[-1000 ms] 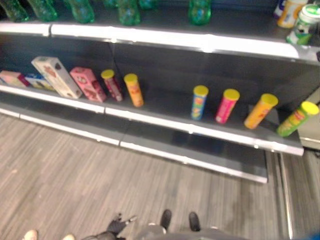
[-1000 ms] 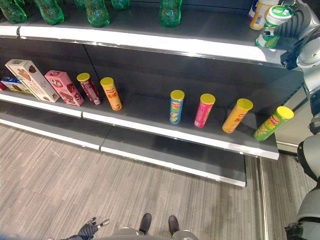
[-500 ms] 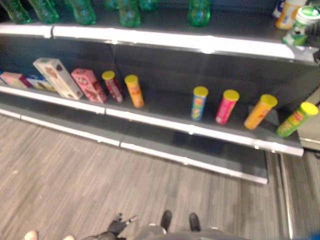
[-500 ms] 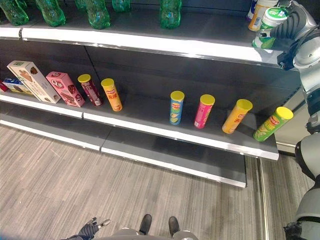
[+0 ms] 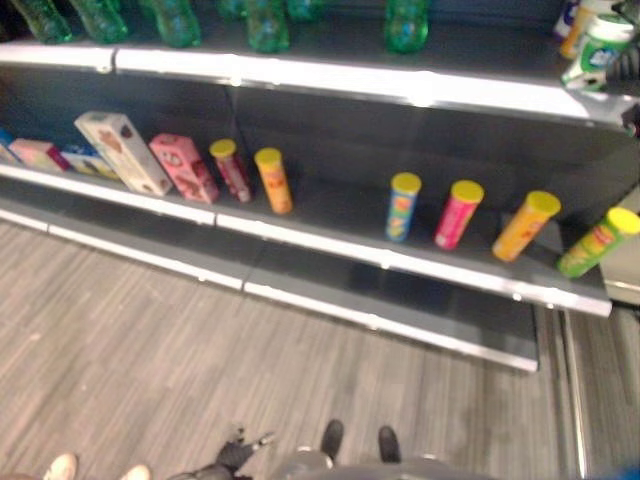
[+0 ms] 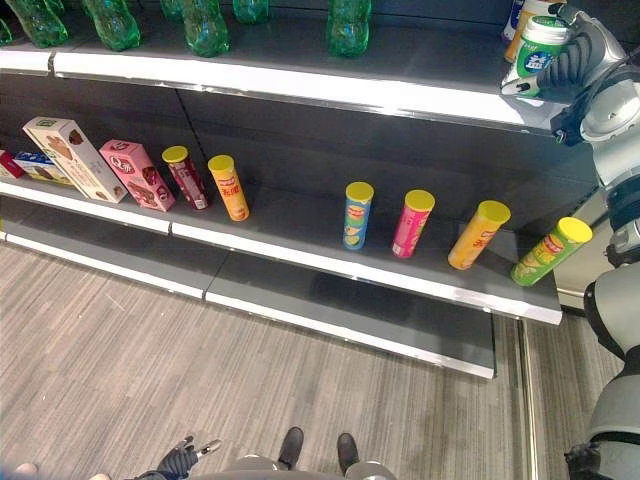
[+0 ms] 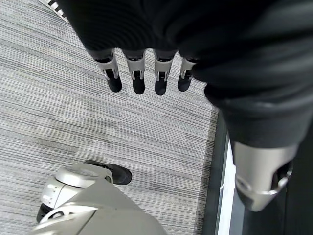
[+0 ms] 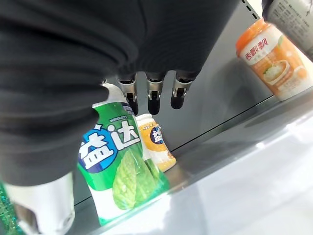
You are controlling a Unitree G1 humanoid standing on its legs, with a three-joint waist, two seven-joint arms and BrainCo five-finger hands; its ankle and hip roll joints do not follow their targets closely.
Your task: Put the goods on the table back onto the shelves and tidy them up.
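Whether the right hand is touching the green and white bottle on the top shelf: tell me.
Touching. In the right eye view the right hand is open at the green and white bottle; the right wrist view shows its spread fingertips by the bottle's top.

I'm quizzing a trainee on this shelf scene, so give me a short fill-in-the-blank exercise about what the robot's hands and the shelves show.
1. The right hand is at the green and white tub on the ____ shelf.
2. The tall tubes on the middle shelf all have ____ lids.
3. The left hand hangs over the ____, holding nothing.
4. The bottles on the top shelf are ____.

Missing words: top; yellow; floor; green
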